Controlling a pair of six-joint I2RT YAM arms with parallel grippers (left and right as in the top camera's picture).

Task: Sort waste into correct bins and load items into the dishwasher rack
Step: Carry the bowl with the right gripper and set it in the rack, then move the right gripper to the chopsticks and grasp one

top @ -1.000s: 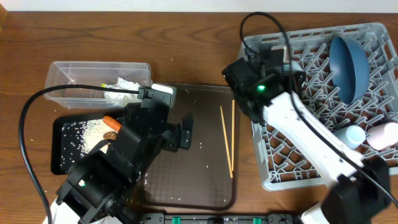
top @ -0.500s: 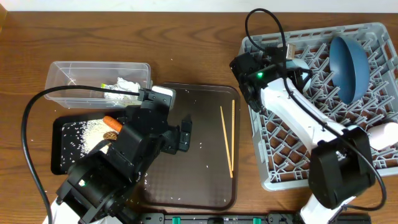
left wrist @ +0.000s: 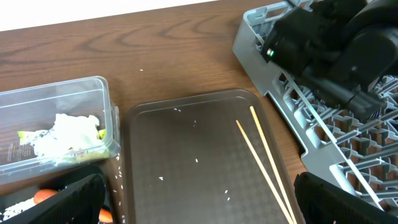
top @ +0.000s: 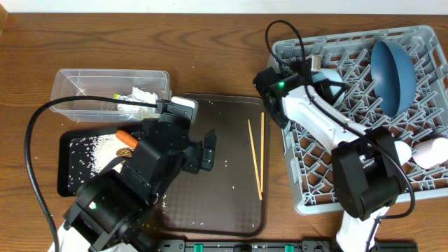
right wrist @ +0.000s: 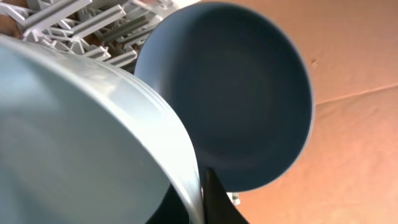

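The white bowl, clenched at its rim by the right gripper above the dishwasher rack, is best lowered on edge between pegs, short of the blue bowl standing just ahead of that gripper; the left gripper is seen released, chopsticks lying ahead of it.

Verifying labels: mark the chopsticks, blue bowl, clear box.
chopsticks [top: 255, 161], overhead view, mid-shaft of the left stick.
blue bowl [top: 392, 66], overhead view, its inner surface.
clear box [top: 80, 87], overhead view, bare floor.
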